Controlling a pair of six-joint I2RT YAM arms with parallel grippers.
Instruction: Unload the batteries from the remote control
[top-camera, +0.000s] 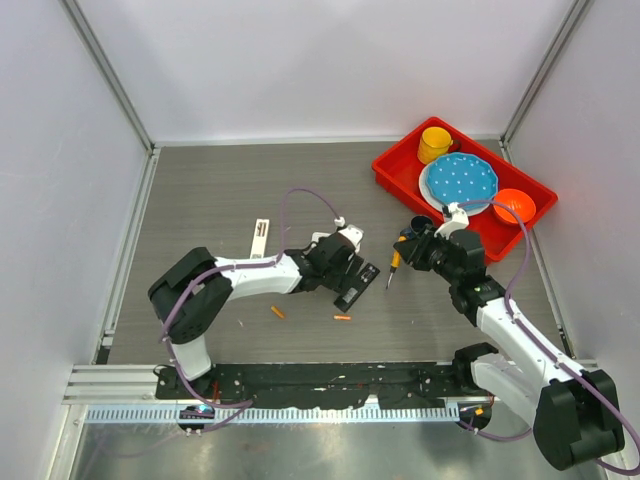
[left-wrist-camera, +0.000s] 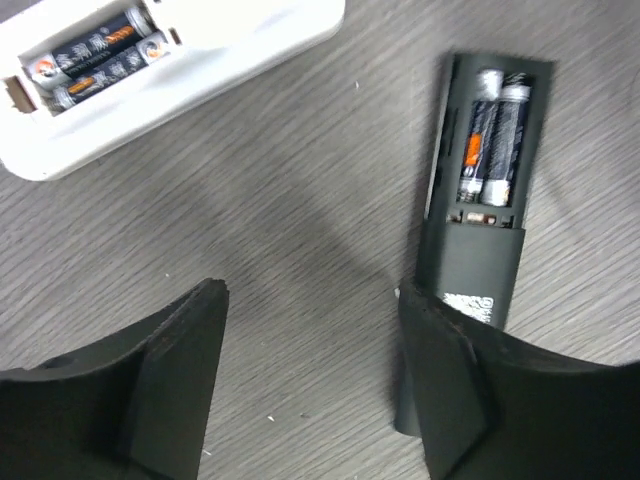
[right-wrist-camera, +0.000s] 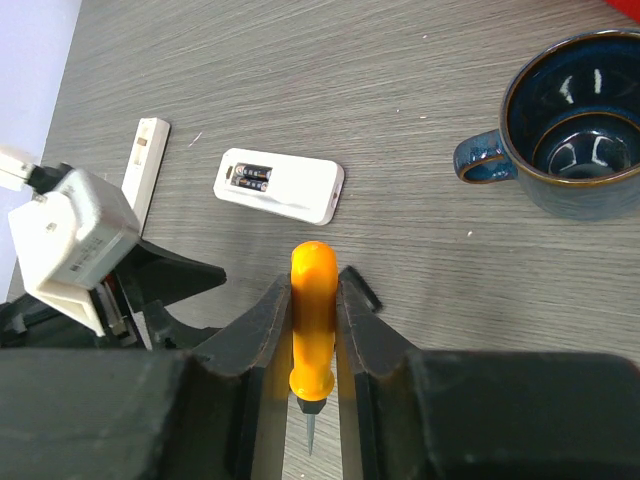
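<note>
The left pincer (left-wrist-camera: 312, 300) hangs open just over the lower end of the black remote (left-wrist-camera: 480, 230), probably to steady it mid-surface, nearer the near edge. Its open bay faces up with two dark batteries (left-wrist-camera: 492, 140) seated inside. The right pincer (right-wrist-camera: 315, 290) clamps an orange-handled screwdriver (right-wrist-camera: 312, 340) tip-down, likely for prying them out.

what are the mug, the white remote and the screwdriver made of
The mug is likely glazed ceramic: dark blue and glossy, with bright reflections inside the bowl. The white remote looks like matte moulded plastic, smooth with rounded corners and no shine. The screwdriver probably has a glossy orange plastic handle with a soft highlight along it. Its thin grey tip looks like metal.
</note>
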